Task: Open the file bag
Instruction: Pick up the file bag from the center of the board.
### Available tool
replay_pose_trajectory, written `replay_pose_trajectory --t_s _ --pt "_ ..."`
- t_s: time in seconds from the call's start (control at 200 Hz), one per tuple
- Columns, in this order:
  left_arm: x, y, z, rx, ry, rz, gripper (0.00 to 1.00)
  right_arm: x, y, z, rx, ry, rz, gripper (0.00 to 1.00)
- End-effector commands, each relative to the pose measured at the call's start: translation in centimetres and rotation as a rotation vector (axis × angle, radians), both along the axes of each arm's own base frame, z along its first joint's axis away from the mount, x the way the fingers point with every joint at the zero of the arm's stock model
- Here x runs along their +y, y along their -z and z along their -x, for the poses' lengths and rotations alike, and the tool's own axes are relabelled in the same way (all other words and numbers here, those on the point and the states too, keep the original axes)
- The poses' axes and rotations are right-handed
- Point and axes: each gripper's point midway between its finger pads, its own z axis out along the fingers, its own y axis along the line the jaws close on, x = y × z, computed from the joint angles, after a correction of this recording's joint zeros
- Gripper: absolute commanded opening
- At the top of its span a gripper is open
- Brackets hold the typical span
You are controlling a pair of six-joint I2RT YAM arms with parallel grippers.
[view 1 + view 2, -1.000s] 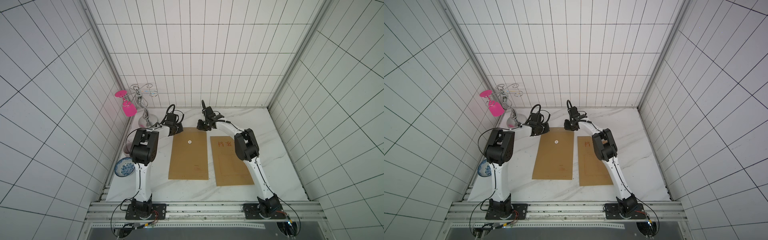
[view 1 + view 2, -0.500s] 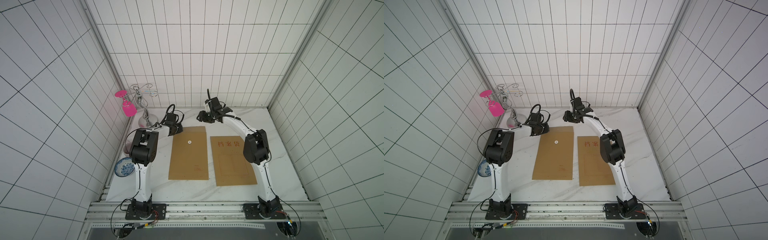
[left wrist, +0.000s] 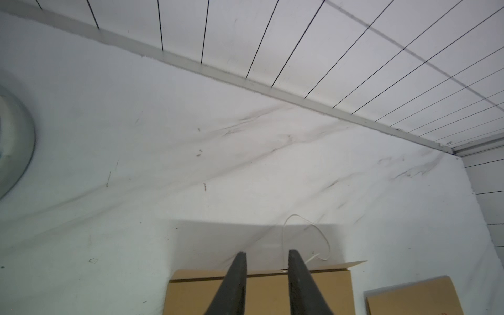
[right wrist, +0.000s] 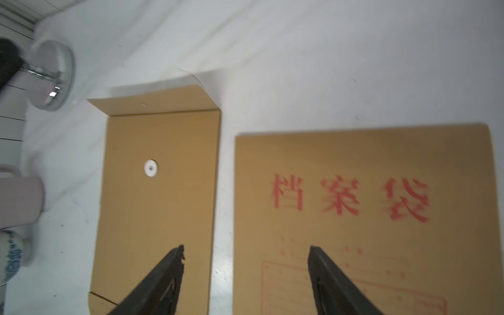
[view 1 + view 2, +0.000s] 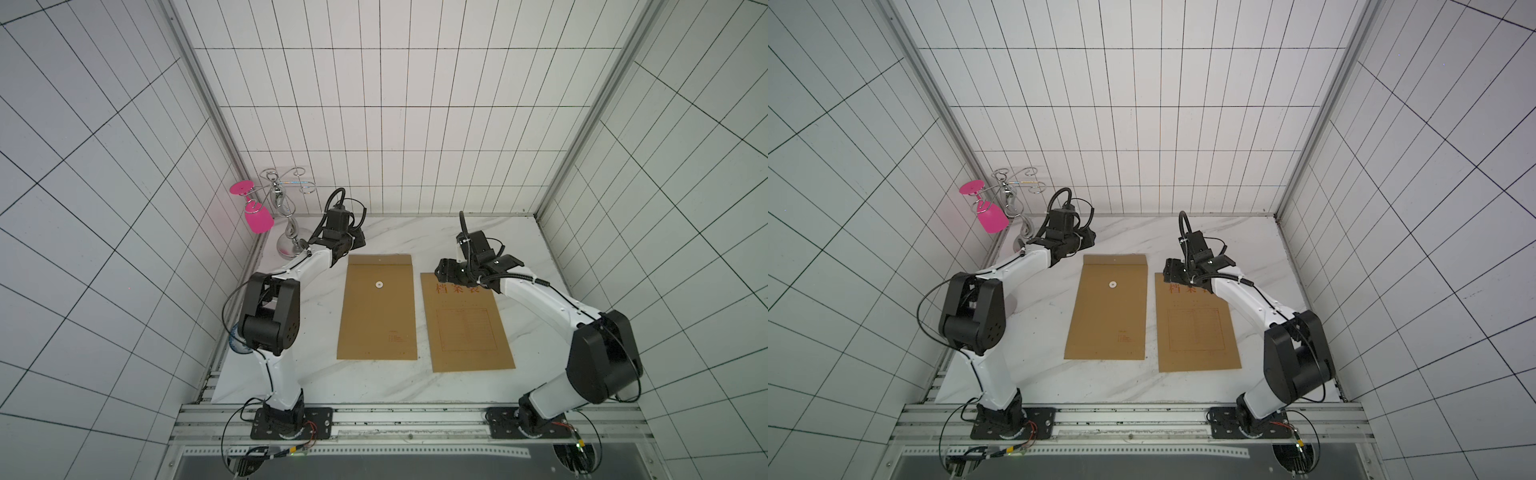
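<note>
The marble desk fills the middle of both top views, and two brown bags lie flat on it side by side. The file bag with the clasp is the left one in frame. Its long axis runs from the bottom of the frame to the top, with the mouth toward the back wall. Just right of it lies the printed bag, parallel.

The left hand hovers at the file bag's upper left corner and looks the nearer one, jaws narrowly apart and holding nothing. The right hand sits over the printed bag's top edge, jaws wide and empty.

The flap is folded out past the mouth, clear of the white button. The string trails loose on the desk beyond it.
</note>
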Motion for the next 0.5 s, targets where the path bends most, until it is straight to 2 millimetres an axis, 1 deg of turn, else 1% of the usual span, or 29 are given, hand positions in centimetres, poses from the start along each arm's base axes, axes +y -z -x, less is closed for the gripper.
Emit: replay_pose_trajectory --t_s 0.0,0.055,0.06,0.065,0.105,0.15,0.19,0.245,0.32,0.405,0.415,0.43,0.5 --pt "-2.5 -2.8 3.9 -0.046 0.019 -0.013 0.29 -4.4 0.9 2.9 0.024 0.134 0.106 0.8" --pt "-4.8 -3.4 6.6 -0.065 0.079 -0.018 0.29 -6.4 1.4 4.3 0.033 0.177 0.181 0.84" --pt "-5.0 -3.1 6.8 -0.06 0.086 -0.023 0.29 -6.6 1.4 4.4 0.032 0.18 0.186 0.84" --pt "-5.2 -3.3 7.1 -0.066 0.091 -0.021 0.29 -6.8 1.4 4.5 0.031 0.185 0.194 0.84" --pt "-7.1 -2.8 9.2 -0.055 0.151 -0.02 0.29 -8.2 1.8 5.3 0.03 0.209 0.246 0.86" --pt "-9.0 -1.7 11.7 -0.017 0.221 0.003 0.29 -9.9 2.1 6.3 0.032 0.255 0.287 0.89" --pt "-10.4 -0.5 13.8 0.02 0.278 0.026 0.29 -11.0 2.4 7.2 0.054 0.287 0.289 0.89" --pt "-11.9 1.1 16.8 0.064 0.347 0.032 0.3 -11.9 2.8 8.3 0.09 0.327 0.255 0.89" --pt "-13.7 3.3 20.6 0.105 0.433 0.018 0.37 -12.9 3.6 10.1 0.147 0.371 0.217 0.89" --pt "-14.9 5.5 23.4 0.154 0.491 -0.02 0.39 -13.5 4.7 11.4 0.183 0.41 0.183 0.88" --pt "-15.0 5.7 23.6 0.162 0.494 -0.02 0.39 -13.7 5.0 12.1 0.206 0.414 0.193 0.88" --pt "-15.2 6.1 23.9 0.174 0.502 -0.019 0.39 -13.8 5.2 12.4 0.217 0.421 0.195 0.87" --pt "-15.9 7.6 25.3 0.228 0.53 -0.005 0.39 -14.5 6.0 13.4 0.244 0.459 0.202 0.87"
